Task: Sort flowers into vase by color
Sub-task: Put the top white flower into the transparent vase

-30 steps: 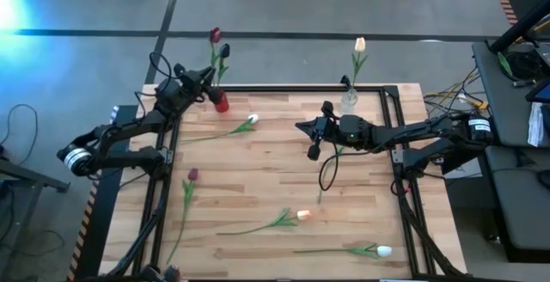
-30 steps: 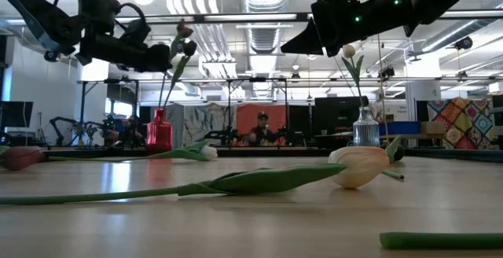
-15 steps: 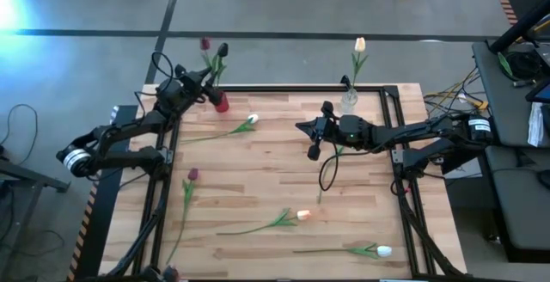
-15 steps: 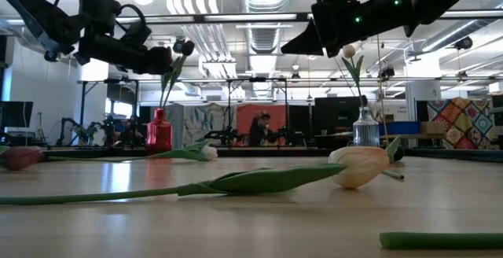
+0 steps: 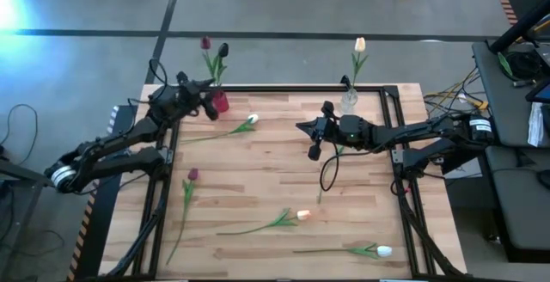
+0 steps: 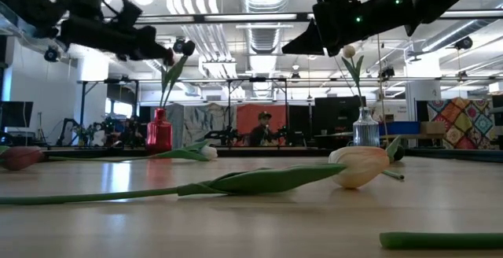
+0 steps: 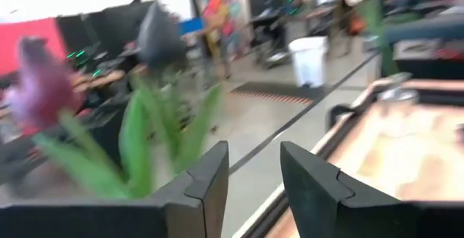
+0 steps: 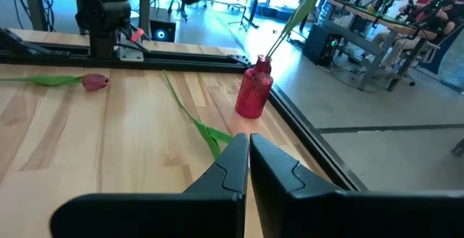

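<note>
There are two vases at the far edge of the tabletop (image 5: 258,170): a red vase (image 5: 220,102) on the left and a clear vase (image 5: 349,100) on the right. The red vase holds two dark flowers, a purple flower (image 5: 205,44) and a black flower (image 5: 223,50), and both stand up with their heads at the top. The clear vase holds one cream flower (image 5: 359,45), also standing up. Five more flowers lie flat on the tabletop, one of them partly hidden under the right arm. A white flower (image 5: 252,120) lies near the red vase, with its stem running left and its head to the right. A maroon flower (image 5: 192,175) lies on the left side, with its head toward the far edge and its stem running toward the near edge. A peach flower (image 5: 302,216) lies near the middle front, and another white one (image 5: 382,251) lies at the near right; both have stems running left and heads to the right. A second ago the left hand (image 5: 209,110) was up by the stems at the red vase, with a dark flower in it. Now it has pulled back to just beside the vase, its fingers are apart and it holds nothing. The right hand (image 5: 313,141) hangs over the middle of the tabletop in the same spot, shut tight and empty.
</note>
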Tool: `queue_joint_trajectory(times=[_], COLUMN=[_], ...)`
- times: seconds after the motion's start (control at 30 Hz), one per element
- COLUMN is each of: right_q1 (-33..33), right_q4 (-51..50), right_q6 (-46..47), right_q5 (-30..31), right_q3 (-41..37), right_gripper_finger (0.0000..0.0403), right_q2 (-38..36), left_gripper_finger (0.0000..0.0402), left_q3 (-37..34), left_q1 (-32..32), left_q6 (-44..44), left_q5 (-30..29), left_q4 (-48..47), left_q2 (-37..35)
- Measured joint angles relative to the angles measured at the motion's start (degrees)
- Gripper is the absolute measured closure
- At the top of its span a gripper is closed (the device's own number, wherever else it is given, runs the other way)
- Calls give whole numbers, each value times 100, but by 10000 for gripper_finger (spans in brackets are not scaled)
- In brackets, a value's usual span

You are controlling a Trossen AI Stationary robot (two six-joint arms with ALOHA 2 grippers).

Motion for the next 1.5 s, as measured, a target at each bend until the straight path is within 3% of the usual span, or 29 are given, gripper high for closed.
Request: queue_joint_trajectory(times=[0.23, 0.4, 0.53, 0.7, 0.83, 1.03, 1.27, 1.5], right_q1=[0, 0, 30, 226, 433, 683, 973, 1039], right_q4=[10, -188, -547, -987, -1498, -2288, -2655, -2522], right_q6=[-7, 80, 139, 112, 24, 181, 301, 695], right_q5=[-11, -57, -52, -55, -4, 31, 440, 452], right_q3=[1, 2, 2, 1, 2, -9, -258, -651], right_gripper_finger=[394, 394, 394, 394, 394, 394, 394, 394], right_q2=[-40, -43, -46, -285, -713, -1486, -2139, -2340], left_gripper_finger=[318, 326, 327, 327, 327, 327, 327, 327], left_q3=[-464, -719, -723, -613, -496, -40, 1062, 1839], left_q1=[-940, -1892, -2904, -4280, -5038, -5416, -5429, -5499], left_q6=[0, 2, 9, -12, -575, -1490, -1642, -1513], left_q5=[14, 12, -140, -1015, -1532, -1465, -887, -850], left_q4=[-29, -103, -236, -199, -17, 110, -66, -689], left_q2=[-812, -901, -615, 34, 722, 2043, 3718, 4440])
